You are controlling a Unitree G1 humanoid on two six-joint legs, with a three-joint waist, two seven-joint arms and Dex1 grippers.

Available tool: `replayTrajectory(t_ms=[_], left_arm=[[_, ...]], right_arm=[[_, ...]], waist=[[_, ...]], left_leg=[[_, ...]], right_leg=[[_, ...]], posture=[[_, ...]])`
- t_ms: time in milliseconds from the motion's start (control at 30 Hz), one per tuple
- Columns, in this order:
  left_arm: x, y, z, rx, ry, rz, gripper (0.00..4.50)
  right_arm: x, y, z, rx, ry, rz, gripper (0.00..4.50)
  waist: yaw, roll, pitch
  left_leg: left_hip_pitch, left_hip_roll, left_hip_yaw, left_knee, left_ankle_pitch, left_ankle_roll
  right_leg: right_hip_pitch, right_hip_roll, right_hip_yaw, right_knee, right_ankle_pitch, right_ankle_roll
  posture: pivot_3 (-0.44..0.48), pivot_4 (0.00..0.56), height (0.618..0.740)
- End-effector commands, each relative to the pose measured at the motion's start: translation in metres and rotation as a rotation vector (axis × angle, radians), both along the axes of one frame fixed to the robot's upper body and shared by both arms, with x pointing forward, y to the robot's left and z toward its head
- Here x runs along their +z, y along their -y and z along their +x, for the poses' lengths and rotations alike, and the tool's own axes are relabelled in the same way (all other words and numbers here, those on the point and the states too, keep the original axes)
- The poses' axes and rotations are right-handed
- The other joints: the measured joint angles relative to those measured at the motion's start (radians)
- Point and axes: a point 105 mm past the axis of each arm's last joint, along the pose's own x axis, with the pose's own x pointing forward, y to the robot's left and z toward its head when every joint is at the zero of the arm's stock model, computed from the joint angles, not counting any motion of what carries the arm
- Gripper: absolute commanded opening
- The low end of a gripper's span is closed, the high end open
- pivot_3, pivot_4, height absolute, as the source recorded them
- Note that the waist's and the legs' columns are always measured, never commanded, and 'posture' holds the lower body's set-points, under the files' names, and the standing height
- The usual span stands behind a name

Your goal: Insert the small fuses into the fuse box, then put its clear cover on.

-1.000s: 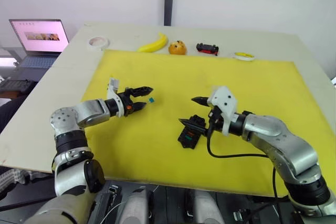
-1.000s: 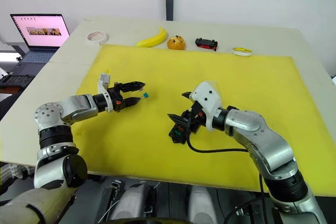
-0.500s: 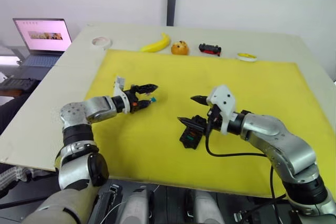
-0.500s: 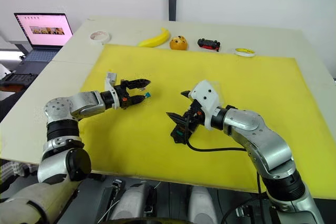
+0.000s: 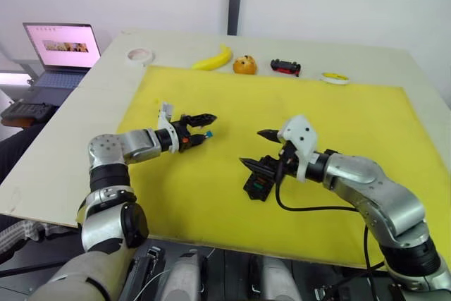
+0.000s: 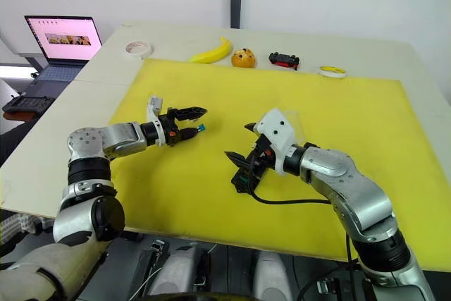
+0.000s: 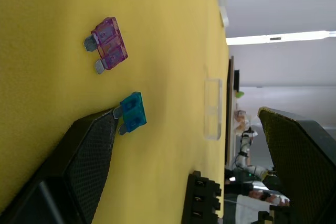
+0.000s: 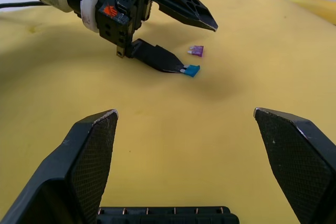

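A teal small fuse (image 7: 131, 113) lies on the yellow mat (image 5: 352, 114), with a purple fuse (image 7: 107, 43) close beside it. My left gripper (image 5: 208, 127) is open around the teal one, and its lower fingertip (image 7: 107, 121) touches that fuse. The black fuse box (image 5: 258, 185) rests on the mat to the right. My right gripper (image 5: 251, 147) hovers open just above the box's far end. The clear cover (image 7: 212, 109) lies flat on the mat beyond the fuses, faint in the left wrist view.
Along the table's far side sit a laptop (image 5: 62, 46), a white tape roll (image 5: 140, 55), a banana (image 5: 211, 60), an orange (image 5: 244, 65), a black-and-red toy car (image 5: 285, 67) and a yellow ring (image 5: 331, 77).
The head camera has shifted. My left gripper has crept forward to the teal fuse, and its lower fingertip now reaches it. The right gripper and fuse box have kept their places.
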Motion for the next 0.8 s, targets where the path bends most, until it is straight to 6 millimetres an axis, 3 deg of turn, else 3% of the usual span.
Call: replayTrajectory(t_ms=[33, 133, 700, 800], left_arm=[[-0.0179, 0.0093, -0.0038, -0.037, -0.055, 0.051, 3.95], [-0.0204, 0.0091, -0.0032, -0.038, -0.061, 0.060, 2.66], [-0.0245, 0.0106, -0.0029, -0.033, -0.067, 0.055, 2.66], [-0.0263, 0.0116, -0.0037, -0.033, -0.071, 0.058, 1.73]], right_arm=[[0.0136, 0.0027, -0.0022, -0.007, 0.064, 0.000, 4.50], [0.0142, 0.0033, -0.0024, -0.010, 0.065, 0.000, 4.50], [0.0143, 0.0037, -0.0038, -0.014, 0.061, -0.001, 4.50], [0.0144, 0.0035, -0.0039, -0.013, 0.060, -0.001, 4.50]], waist=[[0.000, 0.000, 0.000], [-0.001, 0.000, 0.000], [-0.001, 0.000, 0.000], [-0.001, 0.000, 0.000]], left_leg=[[0.000, 0.000, 0.000, 0.000, 0.000, 0.000], [0.000, 0.000, 0.000, 0.000, 0.000, 0.000], [0.000, 0.000, 0.000, 0.000, -0.001, 0.001], [0.000, 0.000, 0.000, 0.000, -0.001, 0.001]], right_leg=[[0.000, 0.000, 0.000, 0.000, 0.000, 0.000], [0.000, 0.000, 0.000, 0.000, 0.000, 0.000], [0.000, 0.000, 0.000, 0.000, 0.000, 0.000], [0.000, 0.000, 0.000, 0.000, 0.000, 0.000]], posture=[[0.000, 0.150, 0.740], [0.000, 0.150, 0.740], [0.000, 0.150, 0.740], [0.000, 0.150, 0.740]])
